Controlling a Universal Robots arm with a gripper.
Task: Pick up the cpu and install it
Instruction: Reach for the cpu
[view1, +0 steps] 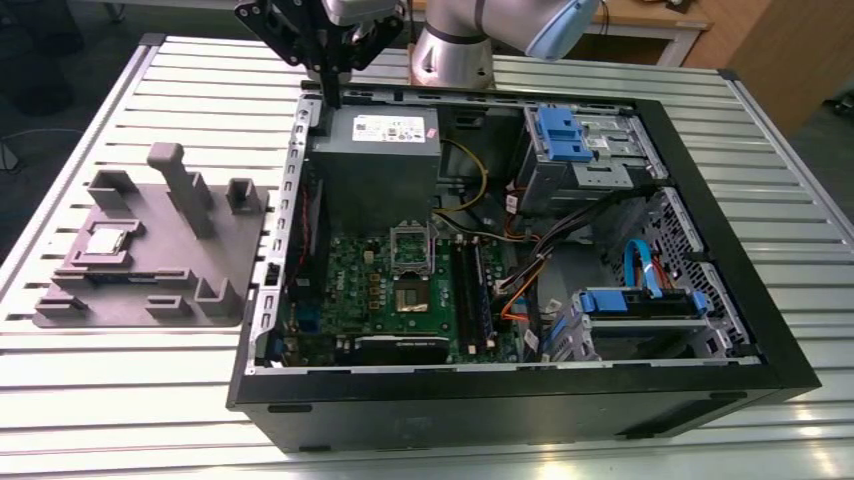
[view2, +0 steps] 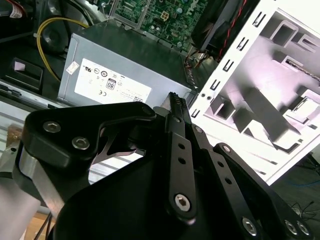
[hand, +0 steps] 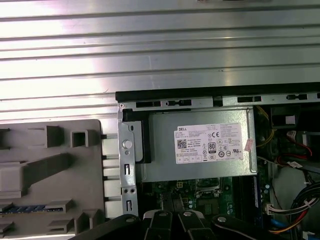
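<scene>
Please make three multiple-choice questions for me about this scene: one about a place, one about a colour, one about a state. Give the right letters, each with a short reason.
1. Where does the small flat square silvery-grey cpu lie?
A) on the bare table
B) on the grey plastic fixture tray, at the exterior view's left of the black metal computer case
C) on the grey power supply box

2. What colour is the large motherboard inside the case?
A) red
B) white
C) green

3. In what state is the case?
A) open on its upper side
B) closed by a side panel
C) standing upright

Answers:
1 B, the pale chip sits on the tray, outside the case.
2 C, the board is green in the exterior view.
3 A, its motherboard shows from above.
</scene>
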